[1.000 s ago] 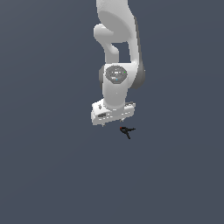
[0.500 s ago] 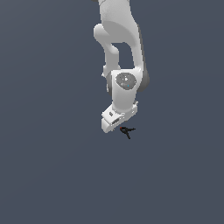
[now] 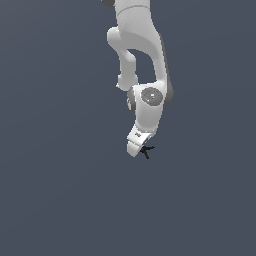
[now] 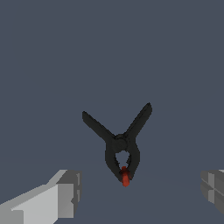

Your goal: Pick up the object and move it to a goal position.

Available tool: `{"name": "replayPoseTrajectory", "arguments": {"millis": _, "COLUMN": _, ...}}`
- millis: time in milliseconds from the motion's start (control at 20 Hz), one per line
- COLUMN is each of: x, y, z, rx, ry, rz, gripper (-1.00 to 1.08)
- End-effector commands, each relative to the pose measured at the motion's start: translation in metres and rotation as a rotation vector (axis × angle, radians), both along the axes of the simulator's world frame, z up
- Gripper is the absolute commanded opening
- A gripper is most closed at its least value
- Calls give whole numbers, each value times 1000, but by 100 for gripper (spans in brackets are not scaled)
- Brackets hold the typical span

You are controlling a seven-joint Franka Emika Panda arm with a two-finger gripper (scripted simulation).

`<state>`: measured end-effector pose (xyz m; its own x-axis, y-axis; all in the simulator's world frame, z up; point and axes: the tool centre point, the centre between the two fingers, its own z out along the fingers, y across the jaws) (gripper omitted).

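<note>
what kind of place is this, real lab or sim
Almost certainly a simulator's bare test scene: a flat, featureless grey floor, a smooth untextured white arm, and one black spring clamp with a red tip beneath the open gripper.

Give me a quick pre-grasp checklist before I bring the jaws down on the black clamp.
1. Jaws open: ok. In the wrist view both fingertips stand far apart.
2. Black clamp between the fingertips: ok, roughly centred.
3. Clamp free, not gripped: ok, no fingertip touches it.
4. Gripper close to the clamp: ok in the exterior view.
5. Height above the grey floor: cannot tell.
6. Goal position marked: cannot tell; none visible.
</note>
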<state>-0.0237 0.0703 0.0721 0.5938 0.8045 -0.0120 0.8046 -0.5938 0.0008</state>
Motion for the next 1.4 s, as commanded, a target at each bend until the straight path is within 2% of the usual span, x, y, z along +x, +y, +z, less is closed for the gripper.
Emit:
{"name": "replayPoseTrajectory", "arguments": {"millis": 0, "x": -1, "y": 5, "z": -3, "rx": 4, "ry": -3, "rz": 50, "gripper": 100}}
{"name": "replayPoseTrajectory", "arguments": {"millis": 300, "x": -2, "y": 13, "z": -8, "rx": 10, "ry": -5, "rz": 114, "gripper": 100}}
{"name": "replayPoseTrajectory", "arguments": {"millis": 650, "x": -3, "y": 13, "z": -11, "rx": 10, "ry": -5, "rz": 118, "gripper": 100}}
{"name": "replayPoseTrajectory", "arguments": {"millis": 1350, "x": -3, "y": 14, "z": -58, "rx": 10, "ry": -6, "rz": 123, "gripper": 100}}
